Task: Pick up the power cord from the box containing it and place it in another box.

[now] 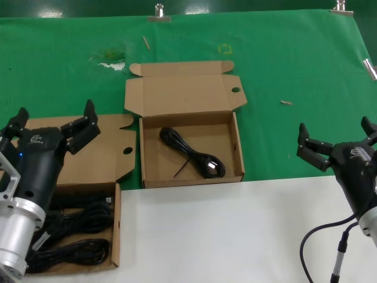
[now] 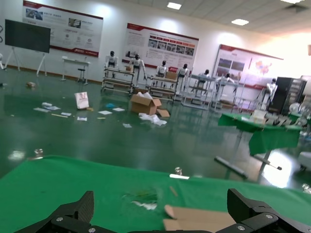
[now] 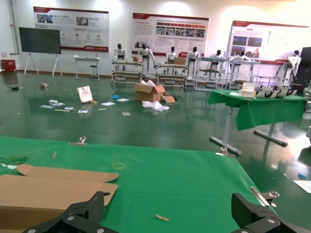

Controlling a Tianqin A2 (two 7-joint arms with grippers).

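Note:
An open cardboard box (image 1: 238,154) sits mid-table on the green cloth, lid flap up, with one looped black power cord (image 1: 191,154) lying inside. A second open box (image 1: 116,230) at the near left holds several black cords (image 1: 76,227), and my left arm partly covers it. My left gripper (image 1: 56,112) hovers open above that box's lid and holds nothing. In the left wrist view the left gripper (image 2: 160,199) faces out past the table into the room. At the right, over the cloth's near edge, my right gripper (image 1: 334,127) (image 3: 167,201) is open and empty. The right wrist view shows the box lid (image 3: 43,189) to one side.
White tabletop (image 1: 235,236) covers the near half. A small scrap (image 1: 285,102) (image 3: 163,217) lies on the cloth right of the middle box. Metal clips (image 1: 159,13) hold the cloth's far edge. My own thick cable (image 1: 339,259) hangs by the right arm.

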